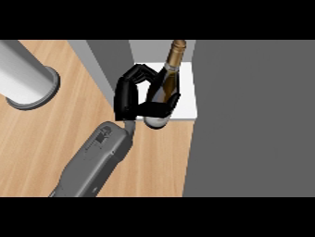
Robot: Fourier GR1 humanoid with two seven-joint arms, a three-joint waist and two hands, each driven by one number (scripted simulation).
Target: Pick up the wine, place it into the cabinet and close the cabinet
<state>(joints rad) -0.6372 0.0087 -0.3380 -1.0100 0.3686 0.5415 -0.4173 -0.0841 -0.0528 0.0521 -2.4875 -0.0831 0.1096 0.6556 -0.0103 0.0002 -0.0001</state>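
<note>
A: Wine bottle (pixel 166 85), where does it sit?

B: Just above the centre of the head view, tilted, its gold-foiled neck pointing to about one o'clock and its rounded base toward six. The base hangs over the front edge of the white cabinet shelf (pixel 186 99).

A: And what has hold of it?

B: One black hand (pixel 134 95), at ten o'clock from the bottle's base, with its fingers curled round the dark body of the bottle and clamped on it. Its grey forearm (pixel 95 159) runs down toward seven o'clock across the wooden bench (pixel 30 148). From this view alone I cannot tell which of the two hands it is; the other one does not show.

A: The cabinet?

B: Its opening lies at twelve o'clock, between a grey side panel (pixel 109 58) at eleven and a broad dark grey panel (pixel 263 115) filling the three o'clock side; whether that broad panel is the door I cannot tell.

A: Anything else on the bench?

B: A large white cylinder (pixel 16 74) with a grey rim stands at nine to ten o'clock, well apart from the hand.
</note>
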